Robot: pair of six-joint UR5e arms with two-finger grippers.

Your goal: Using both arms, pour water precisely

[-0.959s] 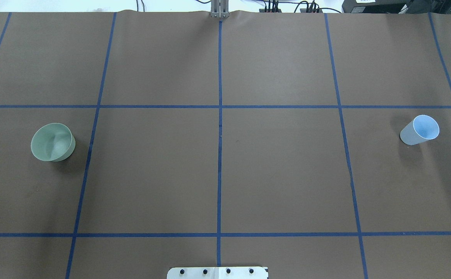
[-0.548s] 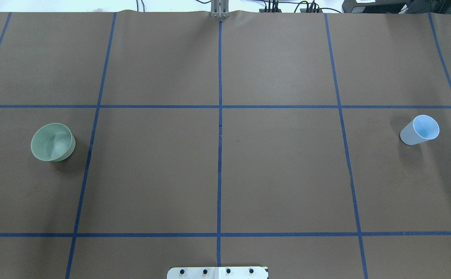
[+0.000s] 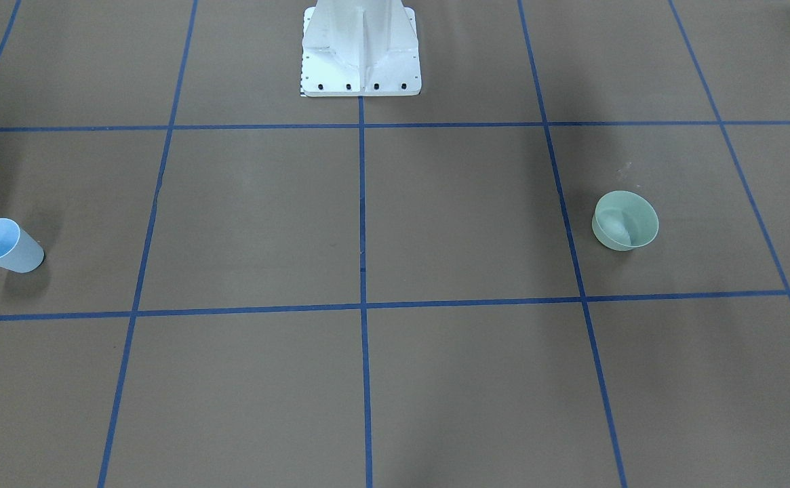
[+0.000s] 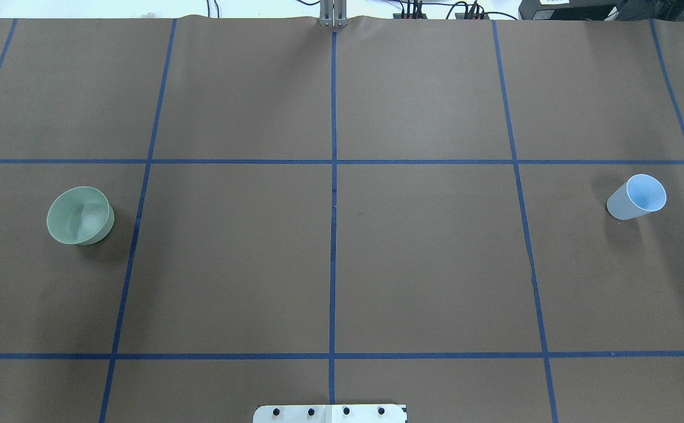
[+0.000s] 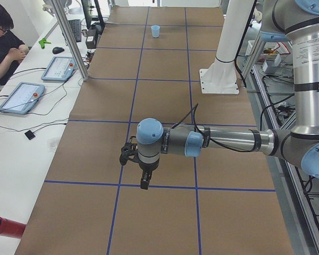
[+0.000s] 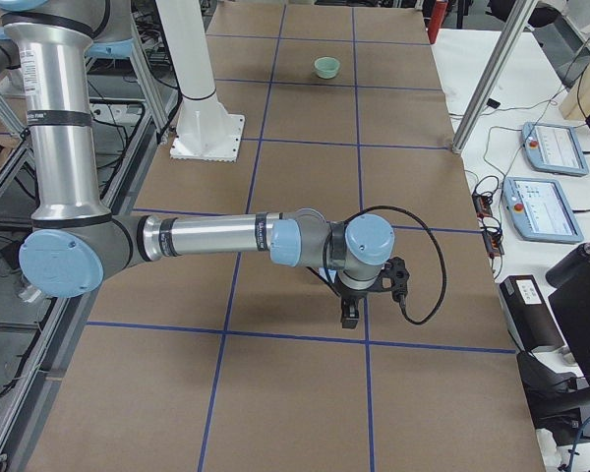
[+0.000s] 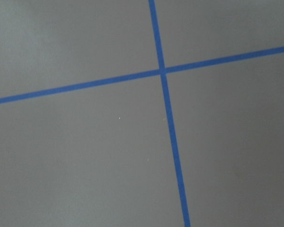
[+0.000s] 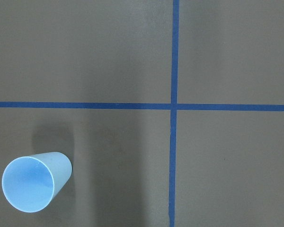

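Right fingers: hanging high above the table, pointing down, nothing seen in them; open or closed, impossible to tell from the side view. Blue cup: upright on the table, below those fingers and off to one side, well apart, untouched. Judged as the reach-in stage: centre over the cup first, then descend straight, spread wide enough to clear the rim, and close gently at mid-height without denting the wall. Left fingers: likewise high and pointing down, empty by the look, opening impossible to tell, only blue tape lines directly beneath. Green bowl: on the table outside that wrist's view, so search sideways before dropping. Once lifted, keep both vessels level and bring together slowly.
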